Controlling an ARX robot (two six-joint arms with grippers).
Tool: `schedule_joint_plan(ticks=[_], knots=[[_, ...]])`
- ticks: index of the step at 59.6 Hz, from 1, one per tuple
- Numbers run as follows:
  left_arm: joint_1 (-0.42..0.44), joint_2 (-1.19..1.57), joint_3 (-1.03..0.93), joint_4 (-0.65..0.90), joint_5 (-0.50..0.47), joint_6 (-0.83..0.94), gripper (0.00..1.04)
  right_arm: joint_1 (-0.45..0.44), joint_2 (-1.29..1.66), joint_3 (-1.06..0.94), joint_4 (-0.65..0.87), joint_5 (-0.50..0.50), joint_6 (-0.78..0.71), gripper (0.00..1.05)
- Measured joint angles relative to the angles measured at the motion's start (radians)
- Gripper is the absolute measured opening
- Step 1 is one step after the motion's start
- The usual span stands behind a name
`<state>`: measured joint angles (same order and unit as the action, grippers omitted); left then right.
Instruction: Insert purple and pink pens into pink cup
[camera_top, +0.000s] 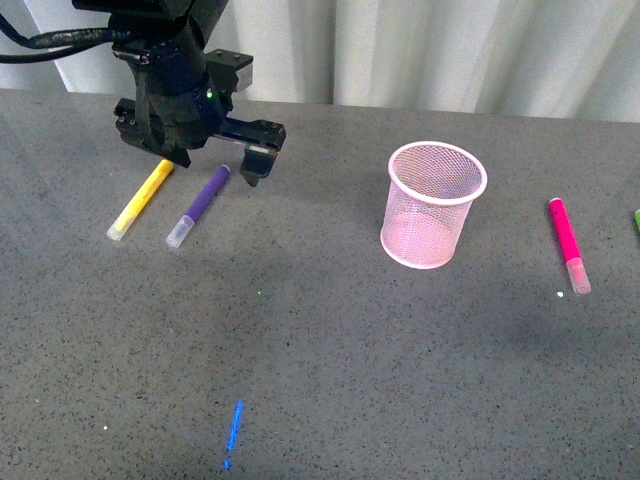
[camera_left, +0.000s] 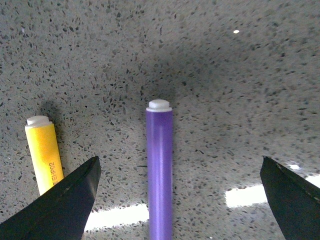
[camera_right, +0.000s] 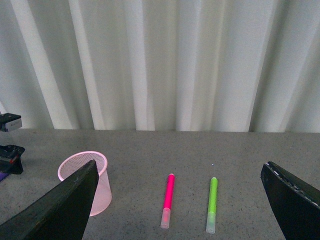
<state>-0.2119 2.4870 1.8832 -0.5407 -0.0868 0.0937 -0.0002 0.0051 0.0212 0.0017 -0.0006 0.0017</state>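
Note:
The purple pen (camera_top: 200, 205) lies on the grey table at the left, its clear cap toward me. My left gripper (camera_top: 213, 165) hovers open just over its far end. In the left wrist view the purple pen (camera_left: 160, 170) runs between the wide-apart fingers (camera_left: 65, 205), touching neither. The pink cup (camera_top: 425, 225) stands upright right of centre and looks empty. Further right, the pink pen (camera_top: 567, 243) lies flat. My right gripper (camera_right: 180, 200) is open and holds nothing; from it I see the cup (camera_right: 100, 192) and the pink pen (camera_right: 168, 197) beside it. It does not show in the front view.
A yellow pen (camera_top: 140, 200) lies just left of the purple one, close to my left finger; the left wrist view also shows this yellow pen (camera_left: 45, 155). A green pen (camera_right: 212, 202) lies right of the pink one. White curtains hang behind the table.

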Motion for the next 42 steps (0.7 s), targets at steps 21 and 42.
schedule_joint_plan(ticks=[21,42], knots=[[0.015,0.082,0.093,-0.011,0.005,0.045,0.98,0.000,0.000,0.000,0.000,0.000,0.000,0.98],[0.007,0.093,0.105,0.003,-0.017,0.080,0.56,0.000,0.000,0.000,0.000,0.000,0.000,0.98]])
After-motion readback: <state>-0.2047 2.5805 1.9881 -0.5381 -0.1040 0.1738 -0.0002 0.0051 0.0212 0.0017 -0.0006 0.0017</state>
